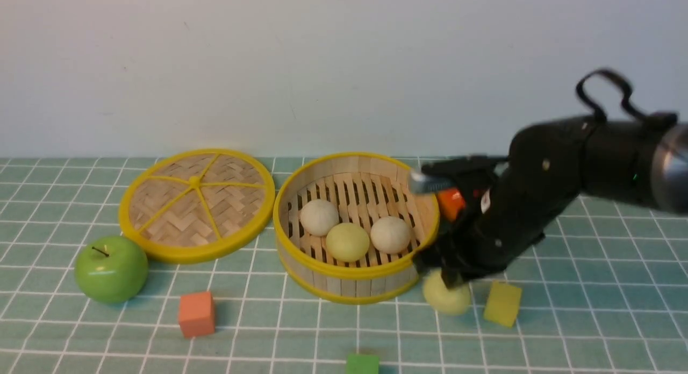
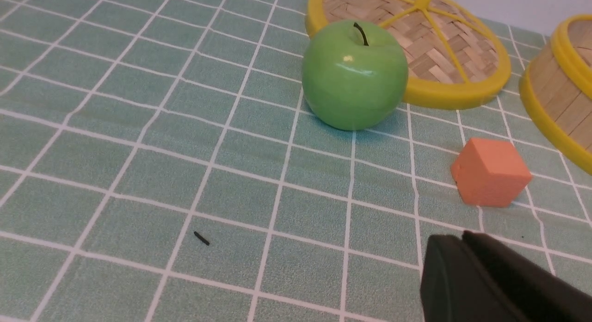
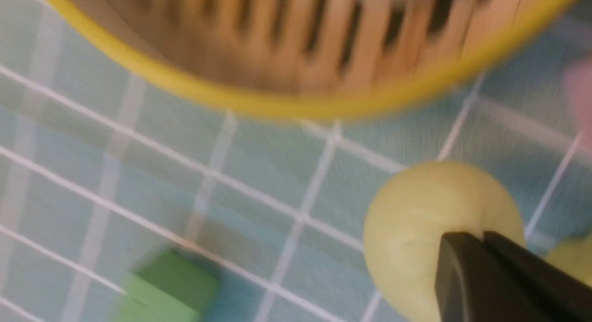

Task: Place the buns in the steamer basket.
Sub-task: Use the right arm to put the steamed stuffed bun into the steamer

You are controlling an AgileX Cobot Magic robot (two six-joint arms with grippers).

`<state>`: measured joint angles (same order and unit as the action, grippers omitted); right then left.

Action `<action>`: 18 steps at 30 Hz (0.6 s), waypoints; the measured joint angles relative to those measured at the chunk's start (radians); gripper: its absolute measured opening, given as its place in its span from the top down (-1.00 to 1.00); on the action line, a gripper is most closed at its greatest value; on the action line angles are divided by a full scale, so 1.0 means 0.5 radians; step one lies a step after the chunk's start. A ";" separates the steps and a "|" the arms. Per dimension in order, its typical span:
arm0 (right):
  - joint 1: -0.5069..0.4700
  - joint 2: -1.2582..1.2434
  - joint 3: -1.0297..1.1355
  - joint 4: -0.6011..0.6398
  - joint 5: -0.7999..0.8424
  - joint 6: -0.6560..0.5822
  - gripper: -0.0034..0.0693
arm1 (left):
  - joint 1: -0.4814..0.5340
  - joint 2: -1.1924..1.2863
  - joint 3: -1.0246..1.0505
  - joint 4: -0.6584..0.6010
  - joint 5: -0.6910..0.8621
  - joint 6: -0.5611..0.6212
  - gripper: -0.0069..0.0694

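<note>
Fingers of the right gripper press at a yellow-green bun; whether they clasp it I cannot tell.

Largest first: the steamer basket stands mid-table holding three buns, two off-white and one yellow-green nearest. Left of it lies the woven lid, then the green apple. Outside the basket's near right wall sits the fourth bun, beside a yellow block. An orange cube and green cube lie nearer. Both dark fingers of the left gripper show, shut together.
</note>
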<state>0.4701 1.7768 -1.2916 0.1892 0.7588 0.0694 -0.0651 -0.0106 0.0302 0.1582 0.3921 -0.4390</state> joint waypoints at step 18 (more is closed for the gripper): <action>0.000 0.655 -0.667 0.146 -0.554 -0.100 0.84 | 0.000 0.000 0.000 0.000 0.000 0.000 0.67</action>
<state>0.4701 2.1044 -1.6251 0.2622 0.4820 0.0194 -0.0651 -0.0106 0.0302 0.1582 0.3921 -0.4390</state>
